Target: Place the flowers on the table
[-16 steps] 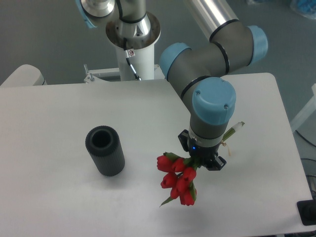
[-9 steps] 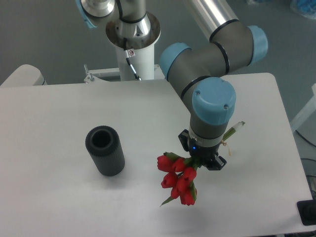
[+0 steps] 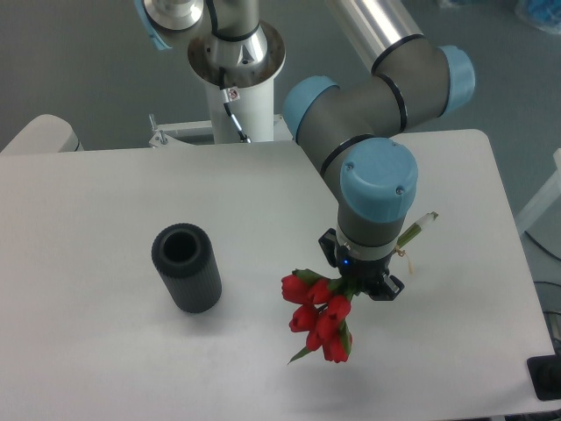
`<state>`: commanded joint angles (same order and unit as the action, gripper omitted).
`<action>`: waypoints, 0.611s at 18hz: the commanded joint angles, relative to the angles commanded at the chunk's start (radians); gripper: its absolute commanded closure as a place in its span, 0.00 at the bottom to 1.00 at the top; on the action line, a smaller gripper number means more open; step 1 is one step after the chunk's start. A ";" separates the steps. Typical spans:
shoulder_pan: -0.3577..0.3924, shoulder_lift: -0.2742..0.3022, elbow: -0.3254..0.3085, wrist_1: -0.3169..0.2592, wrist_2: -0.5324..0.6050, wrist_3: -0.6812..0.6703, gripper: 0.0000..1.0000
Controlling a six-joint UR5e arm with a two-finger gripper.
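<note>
The flowers (image 3: 320, 314) are seen out of the black ribbed cylinder (image 3: 186, 267), which stands upright on the left part of the table (image 3: 96, 202) with its mouth open and nothing in it; the bunch is held over the right-centre of the white top, well apart from the cylinder. The red heads point toward the near edge and lower left, while the pale stem ends (image 3: 419, 226) stick out past the wrist toward the upper right, so the bunch lies tilted, close to level. The heads do not touch the surface, though how far above it they hang cannot be told from this single view; only a faint shadow is seen beneath them. The task is judged to be still under way: the bunch is still held up, and what is left includes the lowering, the release, and the withdrawal of the arm.

The gripper (image 3: 361, 286) is directed straight down, with the blue-capped wrist joint directly above it and the grey forearm reaching back up and left toward the base column at the table's far edge. The fingers are mostly hidden under the wrist and behind the blooms; the jaws are taken to be pinched on the stems just behind the heads, since the bunch is kept up at that spot; the contact itself is not plainly shown.
</note>
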<state>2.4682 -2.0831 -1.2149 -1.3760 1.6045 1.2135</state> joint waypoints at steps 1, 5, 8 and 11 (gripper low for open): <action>0.000 0.000 0.000 -0.003 0.000 -0.018 0.82; 0.002 0.011 -0.031 -0.031 0.000 -0.080 0.83; 0.002 0.040 -0.084 -0.034 0.000 -0.106 0.84; 0.002 0.077 -0.149 -0.034 0.000 -0.192 0.85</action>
<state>2.4697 -2.0066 -1.3635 -1.4097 1.6045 1.0219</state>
